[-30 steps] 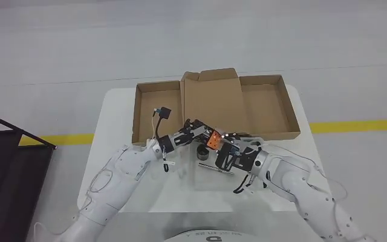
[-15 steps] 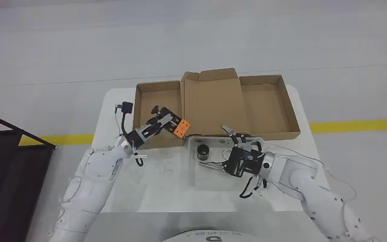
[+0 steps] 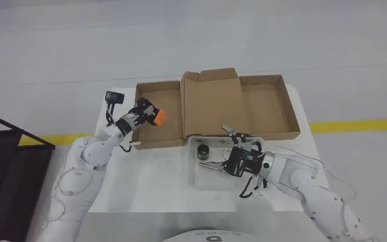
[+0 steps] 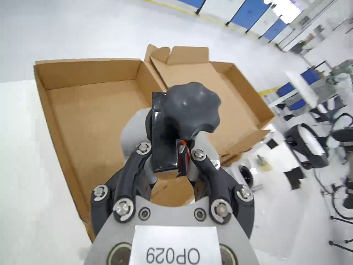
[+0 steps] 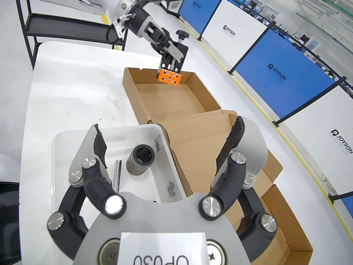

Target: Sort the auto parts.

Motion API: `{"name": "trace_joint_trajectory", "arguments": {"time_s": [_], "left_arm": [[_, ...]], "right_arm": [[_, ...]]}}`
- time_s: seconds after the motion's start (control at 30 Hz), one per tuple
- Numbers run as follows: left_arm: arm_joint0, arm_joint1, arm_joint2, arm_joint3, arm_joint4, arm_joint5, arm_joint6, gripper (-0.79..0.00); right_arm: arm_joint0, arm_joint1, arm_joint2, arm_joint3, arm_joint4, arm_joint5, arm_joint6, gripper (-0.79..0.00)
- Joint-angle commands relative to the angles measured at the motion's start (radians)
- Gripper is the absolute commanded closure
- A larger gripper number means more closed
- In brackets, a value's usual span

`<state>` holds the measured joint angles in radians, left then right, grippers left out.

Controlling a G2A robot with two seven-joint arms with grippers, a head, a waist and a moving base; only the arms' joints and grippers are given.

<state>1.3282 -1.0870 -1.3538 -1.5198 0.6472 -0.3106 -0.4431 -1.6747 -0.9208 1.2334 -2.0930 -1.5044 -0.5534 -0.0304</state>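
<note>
An auto part with an orange block [image 3: 159,117], a black body and a black knob [image 4: 191,108] hangs over the left compartment of the cardboard box [image 3: 147,134]. My left gripper [image 3: 150,114] is shut on it [image 4: 169,150]. In the right wrist view the orange block [image 5: 170,77] sits in front of that compartment's far wall. My right gripper [image 3: 233,161] hovers open over the white tray [image 3: 199,176], nothing between its fingers [image 5: 168,136]. A metal cylinder [image 5: 140,159] and a thin metal pin [image 5: 117,175] lie in the tray [image 5: 82,136].
The box [image 5: 198,136] has a raised middle flap [image 3: 213,103] and a right compartment [image 3: 266,112]. The tray touches the box's front wall. Bare white table [image 3: 151,181] lies left of the tray. A black rack [image 5: 66,28] stands past the table's left side.
My left arm carried the orange and black part from above the tray leftward to over the box's left compartment. My right gripper shifted slightly at first, then stayed over the tray.
</note>
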Motion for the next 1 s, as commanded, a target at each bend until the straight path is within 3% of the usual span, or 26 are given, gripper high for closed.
{"name": "trace_joint_trajectory", "arguments": {"time_s": [0.0, 0.17, 0.4, 0.73, 0.83, 0.9, 0.93, 0.97], "left_arm": [[-0.051, -0.008, 0.043, 0.039, 0.03, 0.018, 0.009, 0.0], [-0.164, -0.03, 0.127, 0.158, 0.012, 0.044, -0.015, 0.0], [-0.304, -0.066, 0.204, 0.373, -0.238, -0.033, -0.147, 0.0], [-0.43, -0.104, 0.325, 0.581, -0.201, -0.06, -0.21, -0.015], [-0.453, -0.118, 0.352, 0.628, -0.225, -0.077, -0.228, -0.139], [-0.467, -0.124, 0.361, 0.657, -0.236, -0.079, -0.222, -0.277], [-0.475, -0.126, 0.363, 0.672, -0.234, -0.077, -0.217, -0.391], [-0.481, -0.128, 0.365, 0.683, -0.231, -0.077, -0.21, -0.785]], "right_arm": [[0.0, 0.0, 0.0, 0.0, 0.0, 0.0, 0.0, -0.785], [0.0, 0.0, 0.0, 0.0, 0.0, 0.0, 0.0, -0.785], [0.0, 0.0, 0.0, 0.0, 0.0, 0.0, 0.0, -0.785], [0.0, 0.0, 0.0, 0.0, 0.0, 0.0, 0.0, -0.785], [0.0, 0.0, 0.0, 0.0, 0.0, 0.0, 0.0, -0.785], [0.0, 0.0, 0.0, 0.0, 0.0, 0.0, 0.0, -0.785], [0.0, 0.0, 0.0, 0.0, 0.0, 0.0, 0.0, -0.785], [0.0, 0.0, 0.0, 0.0, 0.0, 0.0, 0.0, -0.785]]}}
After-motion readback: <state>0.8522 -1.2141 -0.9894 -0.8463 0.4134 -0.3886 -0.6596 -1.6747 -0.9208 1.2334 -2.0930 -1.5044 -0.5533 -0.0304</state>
